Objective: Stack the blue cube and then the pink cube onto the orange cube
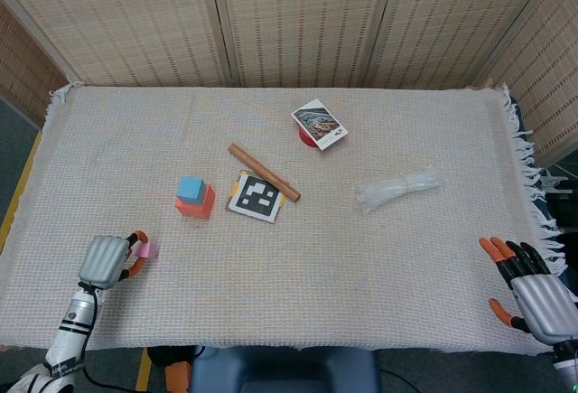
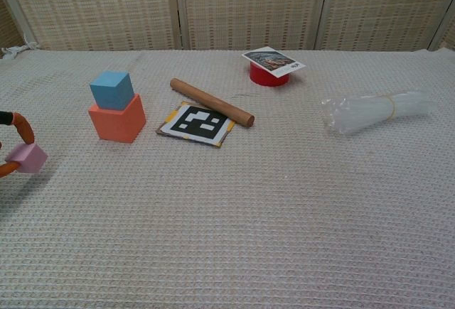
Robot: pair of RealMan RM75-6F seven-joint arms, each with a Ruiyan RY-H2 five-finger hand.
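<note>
The blue cube (image 1: 191,189) (image 2: 111,89) sits on top of the orange cube (image 1: 200,205) (image 2: 117,119) left of the table's middle. My left hand (image 1: 107,260) (image 2: 10,145) pinches the pink cube (image 1: 147,248) (image 2: 28,158) between orange fingertips at the near left. The cube is tilted and lifted a little off the cloth. In the chest view only the fingertips of that hand show at the left edge. My right hand (image 1: 531,286) hovers at the near right corner with its fingers spread and nothing in it.
A wooden rod (image 1: 263,173) lies partly over a black-and-white marker card (image 1: 255,197) right of the cube stack. Further back stands a red tub with a picture card (image 1: 318,126) on it. A clear plastic bundle (image 1: 396,188) lies to the right.
</note>
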